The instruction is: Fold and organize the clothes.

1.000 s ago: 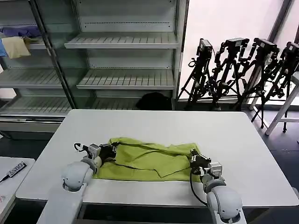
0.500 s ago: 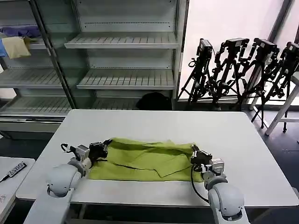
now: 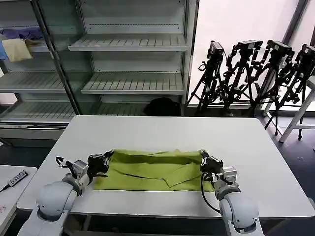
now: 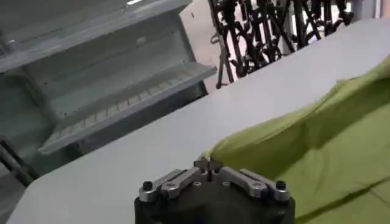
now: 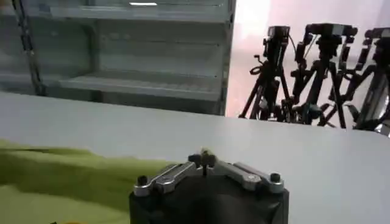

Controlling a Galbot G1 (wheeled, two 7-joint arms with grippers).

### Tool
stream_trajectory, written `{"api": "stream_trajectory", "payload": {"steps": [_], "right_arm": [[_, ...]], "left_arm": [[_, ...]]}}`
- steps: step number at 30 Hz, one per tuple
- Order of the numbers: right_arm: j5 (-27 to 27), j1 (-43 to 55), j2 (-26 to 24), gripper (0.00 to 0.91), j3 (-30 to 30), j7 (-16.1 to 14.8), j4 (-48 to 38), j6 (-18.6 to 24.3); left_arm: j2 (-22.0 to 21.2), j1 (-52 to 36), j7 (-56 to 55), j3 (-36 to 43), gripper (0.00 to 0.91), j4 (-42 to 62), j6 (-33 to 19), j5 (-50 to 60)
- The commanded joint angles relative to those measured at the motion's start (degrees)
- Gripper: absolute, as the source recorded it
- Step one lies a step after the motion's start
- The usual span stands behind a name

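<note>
Lime-green cotton pinched at both ends: the left tool grips the T-shirt at its left corner, the right tool clamps the right edge, and the folded shirt's far edge sags between them, held up over the near part of the white surface.

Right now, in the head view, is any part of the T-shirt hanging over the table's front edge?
No. The T-shirt is wholly over the table, with bare tabletop showing between its near hem and the front edge.
</note>
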Motion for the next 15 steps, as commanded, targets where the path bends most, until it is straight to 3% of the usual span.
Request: {"api": "stream_trajectory", "payload": {"steps": [1, 7, 15], "right_arm": [[-1.8, -1.5, -0.2, 0.0, 0.2, -1.3, 1.0, 0.0], [-5.0, -3.4, -0.2, 0.0, 0.3, -3.1, 0.6, 0.1], [-7.2, -4.1, 0.4, 0.0, 0.0, -2.8, -0.8, 0.1]], "left_arm": [[0.4, 4.2, 0.9, -0.9, 0.0, -2.6, -0.3, 2.7], [0.2, 6.6, 1.4, -2.3, 0.0, -3.3, -1.2, 3.1], [-1.1, 8.1, 1.3, -1.4, 0.0, -1.4, -2.5, 6.3]]}}
